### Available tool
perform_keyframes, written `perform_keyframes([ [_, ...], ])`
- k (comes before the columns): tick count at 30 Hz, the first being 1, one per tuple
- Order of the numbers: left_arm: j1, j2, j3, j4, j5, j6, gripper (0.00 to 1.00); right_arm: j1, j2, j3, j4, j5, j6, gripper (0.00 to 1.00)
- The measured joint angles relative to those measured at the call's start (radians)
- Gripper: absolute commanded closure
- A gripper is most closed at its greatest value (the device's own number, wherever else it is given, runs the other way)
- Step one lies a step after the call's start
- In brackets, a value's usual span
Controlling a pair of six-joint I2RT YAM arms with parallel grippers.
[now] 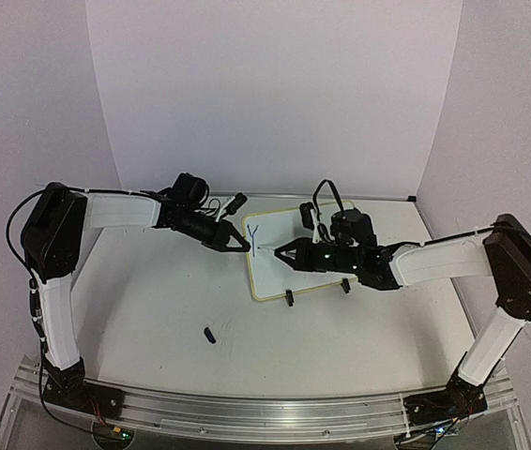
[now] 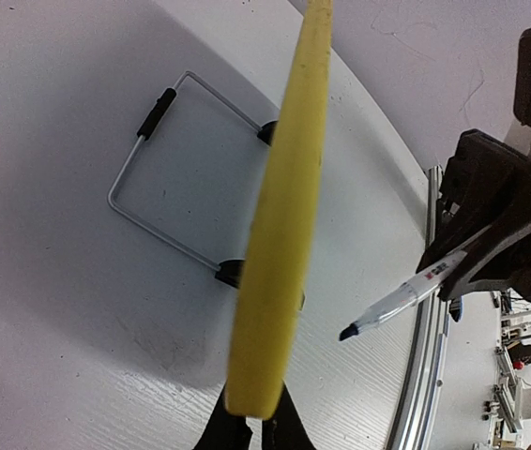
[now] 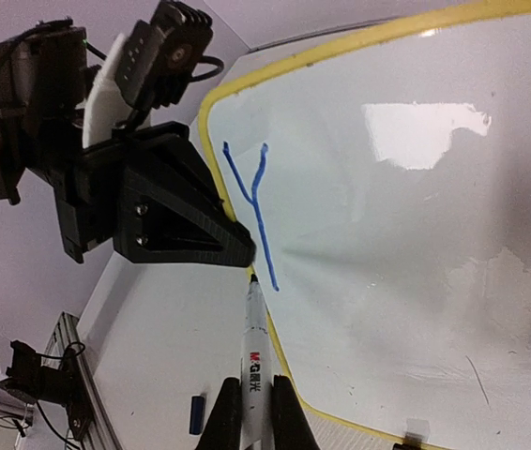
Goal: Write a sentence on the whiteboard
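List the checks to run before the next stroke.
1. Marker held in right pincer: ok.
2. Left pincer clamped on the rim of the board: ok.
3. Tip touching board: not ok; the left wrist view shows a gap, and the tip sits near the rim.
4. Y legible: ok.
5. Bare board right of the Y for more letters: ok.
6. Sentence finished: not ok, only the Y is written.

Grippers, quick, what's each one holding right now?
Left gripper: closed on the whiteboard, at its edge.
Right gripper: closed on the marker.
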Motion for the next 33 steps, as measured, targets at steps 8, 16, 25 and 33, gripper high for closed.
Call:
perform_keyframes([
  [8,0.000,0.000,0.000,0.000,0.000,0.001,1.00,-0.002,-0.030,0.001,0.006,0.028,0.000,1.00],
  [16,0.000,0.000,0.000,0.000,0.000,0.001,1.00,-0.011,0.010,0.020,0.003,0.045,0.000,1.00],
  [25,0.000,0.000,0.000,0.000,0.000,0.001,1.00,-0.021,0.024,0.037,0.002,0.056,0.000,1.00],
  [33,0.000,0.000,0.000,0.000,0.000,0.000,1.00,-0.024,0.056,0.071,0.009,0.036,-0.001,1.00],
])
